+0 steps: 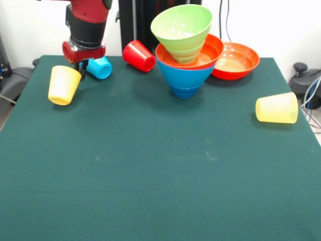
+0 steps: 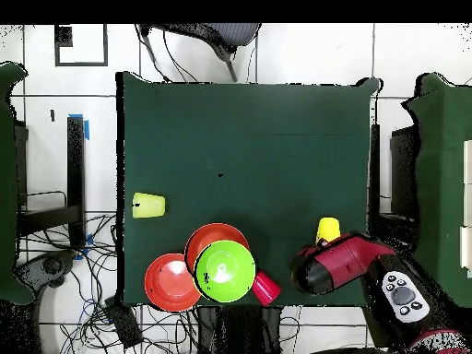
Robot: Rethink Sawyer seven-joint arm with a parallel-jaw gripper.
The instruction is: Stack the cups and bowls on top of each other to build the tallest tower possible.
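Dark green cloth covers the table (image 1: 160,175), with a white wall behind it in the front view and white floor tiles and loose cables around it in the overhead view. No brand, label or writing can be read on anything.

Seen from the front, the tower (image 1: 186,50) stands at the far middle: a big blue bowl (image 1: 184,80) upright at the bottom, an orange-red bowl (image 1: 213,50) nested in it, and a green bowl (image 1: 183,27) on top, tilted with its mouth toward the left. Just beside the tower on its right, a second orange-red bowl (image 1: 235,60) sits upright and seems empty.

A red cup (image 1: 139,55) lies on its side left of the tower. A ribbed pale yellow cup (image 1: 277,108) lies on its side near the right edge, its long axis running left to right.

At the far left, the gripper (image 1: 80,69) pinches the rim of the opaque yellow cup (image 1: 63,85), which hangs tilted. A light blue cup (image 1: 99,68) lies on its side just behind.
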